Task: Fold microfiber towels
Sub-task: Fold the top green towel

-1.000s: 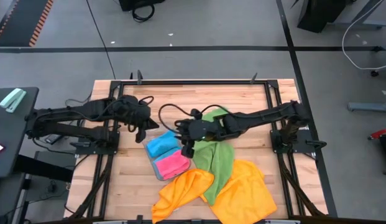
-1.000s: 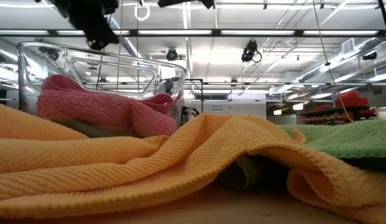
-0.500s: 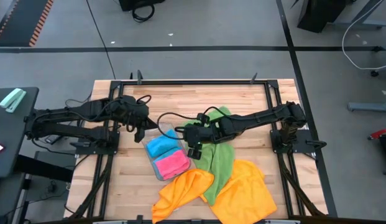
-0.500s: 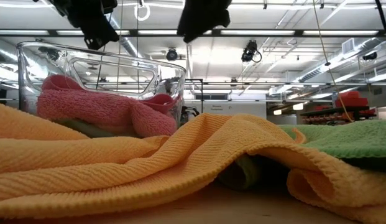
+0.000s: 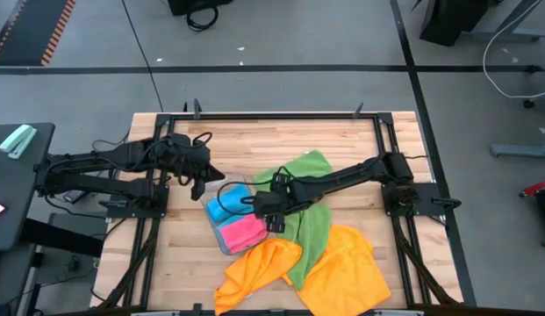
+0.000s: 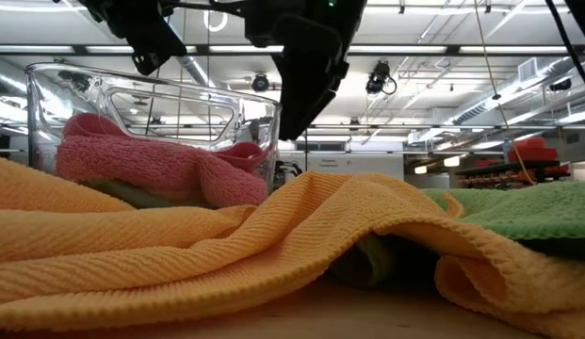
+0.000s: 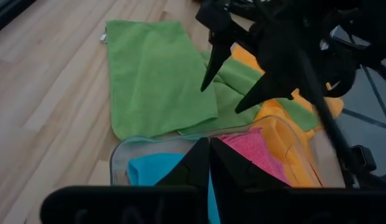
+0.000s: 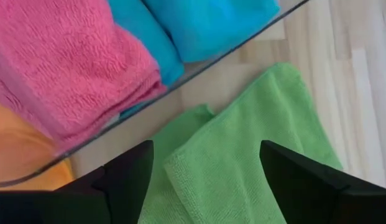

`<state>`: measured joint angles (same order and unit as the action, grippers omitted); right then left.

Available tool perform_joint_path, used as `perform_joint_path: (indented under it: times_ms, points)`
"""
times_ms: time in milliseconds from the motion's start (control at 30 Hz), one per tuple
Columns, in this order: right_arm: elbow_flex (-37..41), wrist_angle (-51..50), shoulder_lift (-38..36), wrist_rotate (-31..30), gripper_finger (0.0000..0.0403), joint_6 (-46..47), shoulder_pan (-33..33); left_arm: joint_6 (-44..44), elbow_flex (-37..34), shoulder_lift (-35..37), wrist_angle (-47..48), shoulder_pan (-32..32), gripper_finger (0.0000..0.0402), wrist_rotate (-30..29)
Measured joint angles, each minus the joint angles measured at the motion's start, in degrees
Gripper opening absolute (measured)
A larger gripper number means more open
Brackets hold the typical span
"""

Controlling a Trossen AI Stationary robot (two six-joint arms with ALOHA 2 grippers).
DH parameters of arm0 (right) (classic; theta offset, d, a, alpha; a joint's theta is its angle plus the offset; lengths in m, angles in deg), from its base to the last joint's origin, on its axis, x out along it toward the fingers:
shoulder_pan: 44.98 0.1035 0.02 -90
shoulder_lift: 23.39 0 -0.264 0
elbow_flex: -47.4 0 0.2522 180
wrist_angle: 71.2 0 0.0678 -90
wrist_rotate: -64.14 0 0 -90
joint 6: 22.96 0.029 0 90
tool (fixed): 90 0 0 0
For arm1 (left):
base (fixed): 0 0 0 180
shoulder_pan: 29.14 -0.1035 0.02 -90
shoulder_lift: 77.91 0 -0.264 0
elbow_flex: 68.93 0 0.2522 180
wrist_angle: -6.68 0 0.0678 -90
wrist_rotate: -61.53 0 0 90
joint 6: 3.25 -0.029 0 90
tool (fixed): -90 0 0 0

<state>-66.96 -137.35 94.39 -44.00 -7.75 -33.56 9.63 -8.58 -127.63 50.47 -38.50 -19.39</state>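
Now my right hand (image 5: 270, 213) hangs open over the green towel (image 5: 309, 224), at three o'clock of the clear tray (image 5: 221, 239); my left hand (image 5: 199, 180), closed and empty, hovers at the tray's eleven o'clock.

No readable text, labels, brands, numbers or signs appear in any view.

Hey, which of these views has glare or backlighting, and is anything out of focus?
Low view: ceiling strip lights backlight the scene, so the right tool is a black silhouette, and the clear tray catches bright reflections. Left wrist view: its own shut left tool is soft and blurred up close, while the green towel is sharp. High view: evenly lit, no glare.
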Motion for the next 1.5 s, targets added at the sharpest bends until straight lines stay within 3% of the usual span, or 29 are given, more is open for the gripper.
perform_joint_path:
  times_ms: [300,600,1067,1500]
  points:
    - [0.4,-1.4,-1.6,-0.2,0.0299,-1.0,-0.7,1.5,0.0,0.0,0.2,0.0,0.0015,0.0]
    - [9.9,1.5,-4.4,2.4,0.0298,1.8,-2.2,0.7,0.0,-0.1,0.3,0.0,0.0025,0.0]
    - [15.9,14.5,-4.4,2.9,0.0298,-11.5,-1.8,-0.7,0.0,-0.2,0.3,0.0,0.0024,0.0]
    - [22.6,23.1,-4.4,2.8,0.0298,-17.6,0.7,-0.6,0.0,-0.2,0.3,0.0,0.0016,0.0]
